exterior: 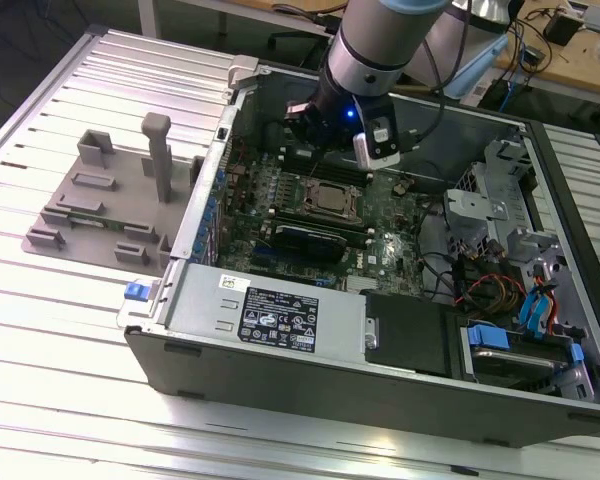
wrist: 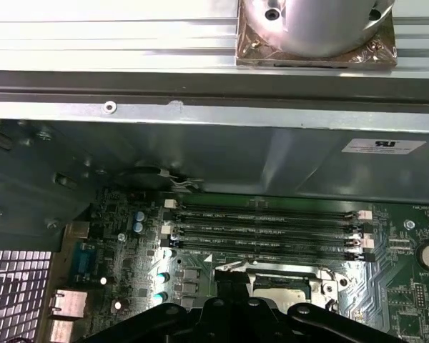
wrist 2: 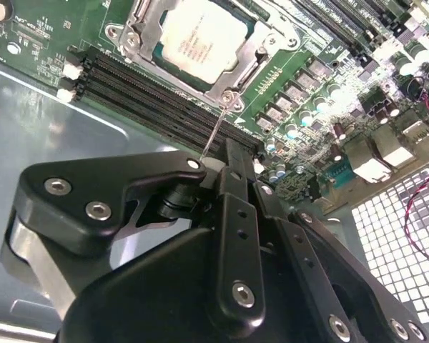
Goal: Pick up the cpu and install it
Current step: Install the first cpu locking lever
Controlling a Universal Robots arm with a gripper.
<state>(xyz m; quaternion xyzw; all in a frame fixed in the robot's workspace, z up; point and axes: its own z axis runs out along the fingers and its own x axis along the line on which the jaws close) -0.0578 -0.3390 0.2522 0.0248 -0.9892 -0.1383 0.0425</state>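
Observation:
The cpu (exterior: 330,200), a square chip with a silver top, lies flat inside the metal-framed socket (exterior: 330,182) on the motherboard of the open computer case. It shows close up in the second wrist view (wrist 2: 204,39), with the socket frame (wrist 2: 139,28) around it. A thin wire lever (wrist 2: 213,128) rises from the socket's corner. An edge of the cpu (wrist: 286,291) shows in the first wrist view. My gripper (exterior: 325,140) hangs over the board just behind the socket, apart from the cpu. Its black linkage (wrist 2: 232,153) holds nothing that I can see.
Black memory slots (wrist: 264,229) run beside the socket. The case's metal wall (wrist: 200,153) stands close behind them. A power supply (exterior: 280,315) and a drive cage with cables (exterior: 500,290) take up the case's front and right. A grey fixture (exterior: 110,200) with an upright post lies on the table at the exterior view's left.

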